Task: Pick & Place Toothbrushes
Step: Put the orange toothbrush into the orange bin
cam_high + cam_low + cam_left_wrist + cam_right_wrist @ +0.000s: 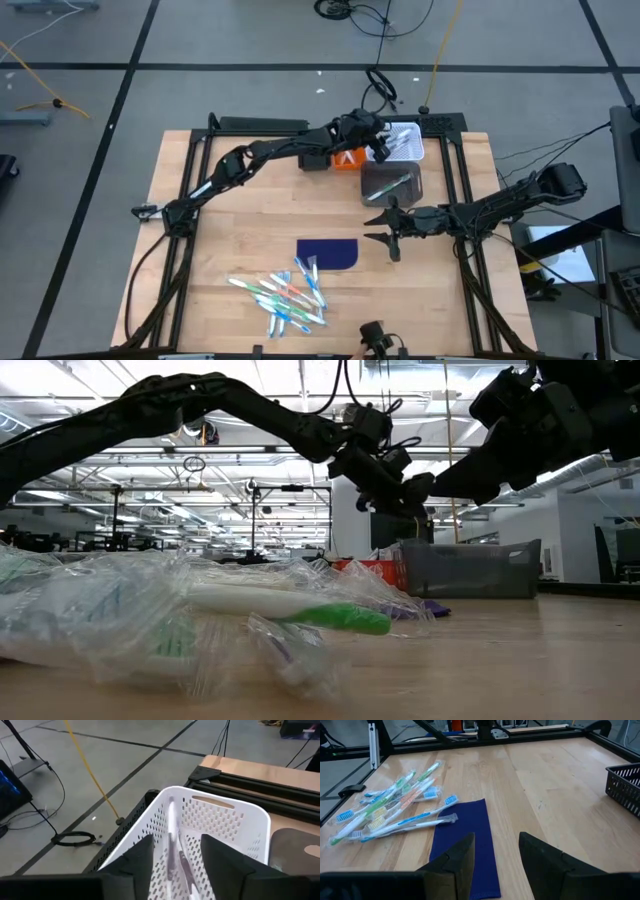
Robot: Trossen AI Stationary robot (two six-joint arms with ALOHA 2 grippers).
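The toothbrushes (pixel 283 292) lay heaped in clear wrappers near the table's (pixel 230 220) front edge — too tangled for an exact count, roughly a dozen — just beside one dark blue mat (pixel 328 254), with bare wood around them. Four bins stood at the far edge: one white bin (pixel 404 142), one grey bin (pixel 392 183), one orange bin (pixel 347 159), one black bin. The left gripper (pixel 175 857) hung over the white bin, fingers apart, a wrapped brush (pixel 172 840) lying below. The right gripper (pixel 385 226) hovered near the mat — fingers apart, empty.
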